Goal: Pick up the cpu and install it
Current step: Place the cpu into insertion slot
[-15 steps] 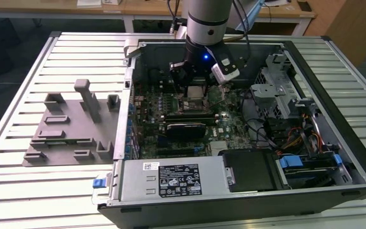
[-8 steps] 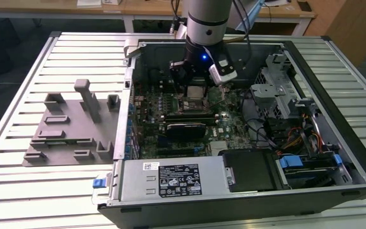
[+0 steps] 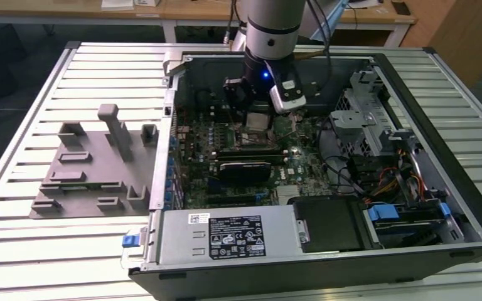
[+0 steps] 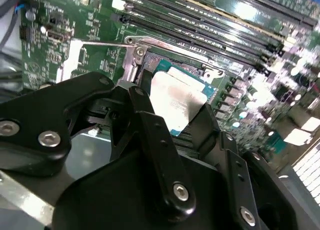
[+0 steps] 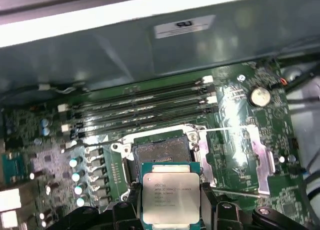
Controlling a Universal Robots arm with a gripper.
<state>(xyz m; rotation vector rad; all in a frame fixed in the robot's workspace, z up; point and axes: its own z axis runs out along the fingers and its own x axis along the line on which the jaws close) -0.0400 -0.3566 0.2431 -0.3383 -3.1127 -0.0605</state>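
The arm (image 3: 268, 31) is reaching down into the open case (image 3: 308, 271), which is lying on the slatted tabletop (image 3: 107, 75). The jaws are clamping the cpu (image 3: 258, 121) between them, narrowed onto two of its opposite edges. In the second wrist view a black finger (image 4: 150, 135) is pressing against each side of the chip (image 4: 175, 100), its silver top facing the camera and slightly tilted. In the first wrist view the cpu (image 5: 171, 197) is hanging just beside the open socket (image 5: 162, 152) and overlapping its near edge. Whether it is touching the socket cannot be told. The socket's metal load plate (image 5: 250, 150) is lying folded back flat on the green motherboard (image 5: 235, 115), with a thin lever (image 5: 235, 192) running along it. Beyond the socket, four memory slots (image 5: 145, 107) are running side by side, and a coin battery (image 5: 260, 95) is sitting near their end. In the exterior view the grey power supply (image 3: 174, 244) is filling the case's near corner, and a grey fixture (image 3: 82, 182) with upright blocks is standing on the tabletop at the exterior view's left, well apart from the jaws.
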